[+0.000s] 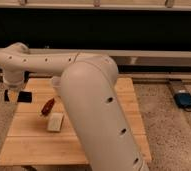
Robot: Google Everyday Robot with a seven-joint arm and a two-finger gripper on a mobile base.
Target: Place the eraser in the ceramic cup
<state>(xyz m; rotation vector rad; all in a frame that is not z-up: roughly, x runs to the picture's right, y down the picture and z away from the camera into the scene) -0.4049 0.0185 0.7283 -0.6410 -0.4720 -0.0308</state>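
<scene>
My gripper [15, 96] hangs from the wrist at the far left, over the left edge of the wooden table [34, 145]. It is shut on the eraser [24, 96], a flat black slab that sticks out to its right, above the table top. The ceramic cup is partly hidden; my bulky white arm [94, 100] covers the middle and right of the table.
A slim red-handled tool [48, 106] and a pale beige block [55, 121] lie on the table's left half, right of the gripper. A blue device [185, 100] sits on the floor at right. A dark wall with a rail runs behind the table.
</scene>
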